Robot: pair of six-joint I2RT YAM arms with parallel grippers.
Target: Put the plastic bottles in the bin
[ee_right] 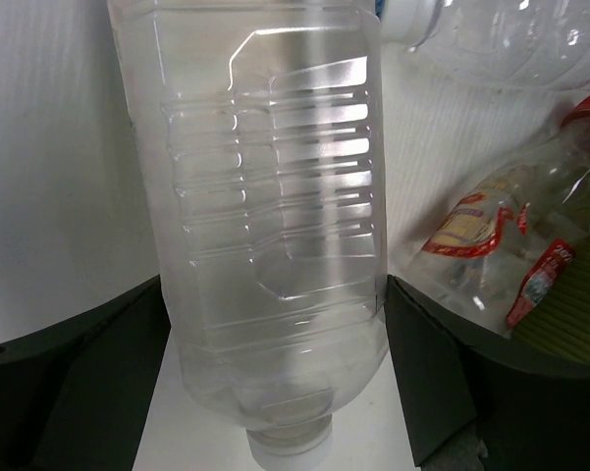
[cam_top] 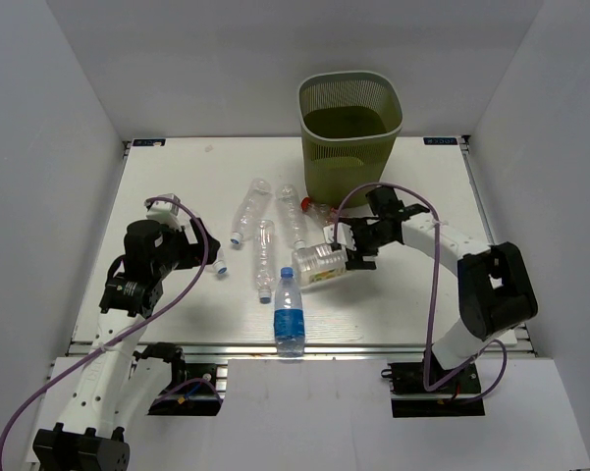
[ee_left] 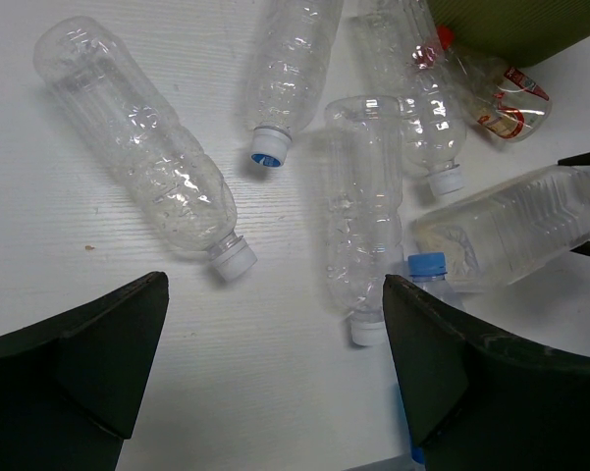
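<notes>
The olive-green mesh bin (cam_top: 349, 128) stands at the back of the table. My right gripper (cam_top: 358, 245) is shut on the wide bottle with a yellowish label (cam_top: 319, 263). In the right wrist view the wide bottle (ee_right: 275, 196) fills the gap between both fingers of the gripper (ee_right: 275, 294), cap toward the camera. The red-capped bottle (cam_top: 319, 211) lies beside it near the bin. The blue-capped bottle (cam_top: 289, 312) lies at the front edge. Four clear bottles (cam_top: 265, 257) lie mid-table. My left gripper (ee_left: 275, 285) is open and empty above the table, near a white-capped bottle (ee_left: 142, 147).
The red-capped bottle (ee_right: 510, 235) lies against the bin's wall (ee_right: 569, 324), right beside my right finger. White enclosure walls stand round the table. The right arm's purple cable (cam_top: 402, 191) loops in front of the bin.
</notes>
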